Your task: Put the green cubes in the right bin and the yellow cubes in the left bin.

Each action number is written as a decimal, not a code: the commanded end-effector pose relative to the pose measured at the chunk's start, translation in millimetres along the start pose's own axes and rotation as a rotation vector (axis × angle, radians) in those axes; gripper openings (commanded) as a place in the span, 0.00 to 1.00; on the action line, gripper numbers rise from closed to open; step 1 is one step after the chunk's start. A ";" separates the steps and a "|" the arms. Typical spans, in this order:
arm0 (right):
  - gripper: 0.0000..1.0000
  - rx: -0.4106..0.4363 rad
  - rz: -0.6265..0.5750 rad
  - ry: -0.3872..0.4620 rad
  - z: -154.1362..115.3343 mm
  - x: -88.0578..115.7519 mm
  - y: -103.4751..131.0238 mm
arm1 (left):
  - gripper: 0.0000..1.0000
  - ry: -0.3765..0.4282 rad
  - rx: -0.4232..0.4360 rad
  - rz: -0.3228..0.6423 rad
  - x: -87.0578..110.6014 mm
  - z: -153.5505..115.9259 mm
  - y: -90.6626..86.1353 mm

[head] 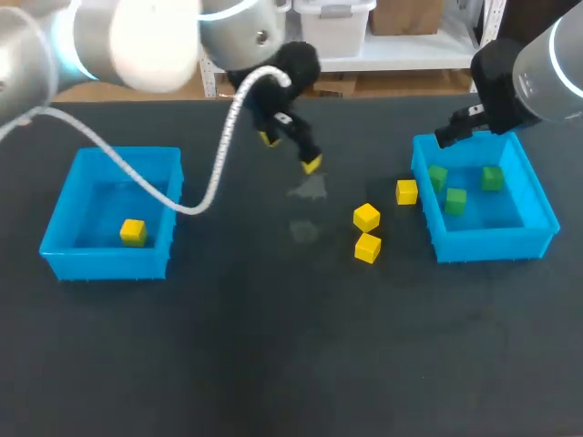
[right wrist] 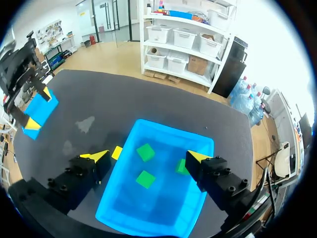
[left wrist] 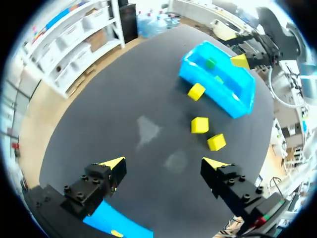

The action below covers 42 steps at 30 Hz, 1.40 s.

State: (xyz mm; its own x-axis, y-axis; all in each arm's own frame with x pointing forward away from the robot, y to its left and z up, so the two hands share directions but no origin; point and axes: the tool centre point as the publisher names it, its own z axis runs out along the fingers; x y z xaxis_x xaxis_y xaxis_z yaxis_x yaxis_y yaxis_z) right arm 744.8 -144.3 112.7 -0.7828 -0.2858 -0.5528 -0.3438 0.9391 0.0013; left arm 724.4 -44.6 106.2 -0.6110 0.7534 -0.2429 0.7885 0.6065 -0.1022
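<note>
Three yellow cubes lie on the dark table just left of the right blue bin. That bin holds three green cubes. One yellow cube sits in the left blue bin. My left gripper hangs open and empty above the table's middle, with the yellow cubes ahead of it. My right gripper is open and empty over the right bin, with green cubes below it.
The left arm's white cable loops down across the left bin's right side. Two pale smudges mark the tabletop under the left gripper. In the right wrist view, one yellow cube lies against the bin's outer wall.
</note>
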 end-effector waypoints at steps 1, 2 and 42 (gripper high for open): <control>1.00 0.007 0.002 -0.009 -0.6 2.6 1.1 | 1.00 0.060 0.019 0.051 -46.1 17.2 -12.2; 1.00 0.007 0.002 -0.009 -0.6 2.6 1.1 | 1.00 0.062 0.027 0.065 -50.7 19.6 -17.1; 1.00 0.007 0.002 -0.009 -0.6 2.6 1.1 | 1.00 0.354 0.032 0.152 -37.3 113.7 -82.2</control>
State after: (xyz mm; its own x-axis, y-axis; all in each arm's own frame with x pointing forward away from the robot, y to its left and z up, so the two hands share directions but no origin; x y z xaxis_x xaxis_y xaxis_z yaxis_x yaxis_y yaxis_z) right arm 744.8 -144.3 112.6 -0.7828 -0.2858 -0.5528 -0.3438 0.9391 0.0013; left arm 688.1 -148.3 15.5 -0.4757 0.8786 0.0413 0.8705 0.4770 -0.1212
